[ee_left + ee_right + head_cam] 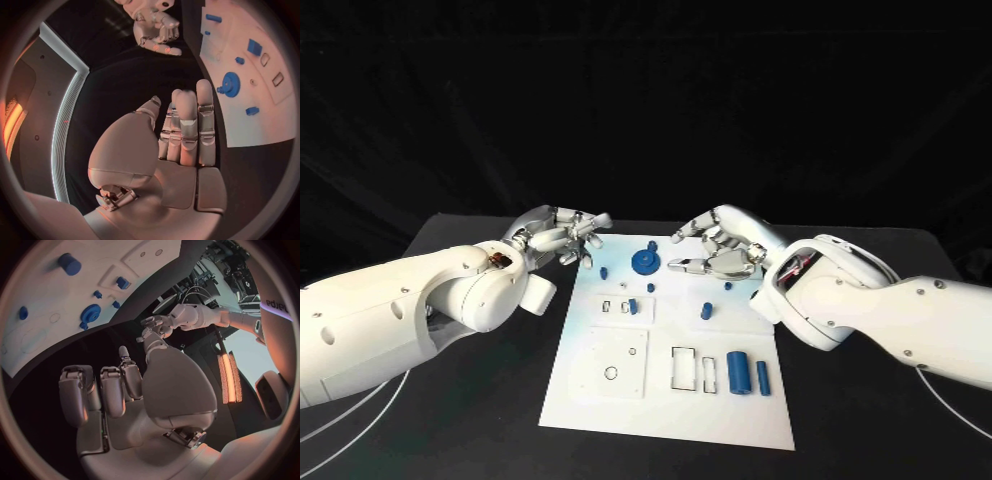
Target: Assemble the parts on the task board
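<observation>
Parts (740,372), small blue cylinders, pegs and a gear (646,262), sit scattered on the white task board (733,415), with the left hand (564,237) and right hand (723,246) hovering empty, fingers partly curled, at its far end.

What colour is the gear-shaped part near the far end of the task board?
Blue. The gear stands on the white task board, clearest in the left wrist view.
</observation>
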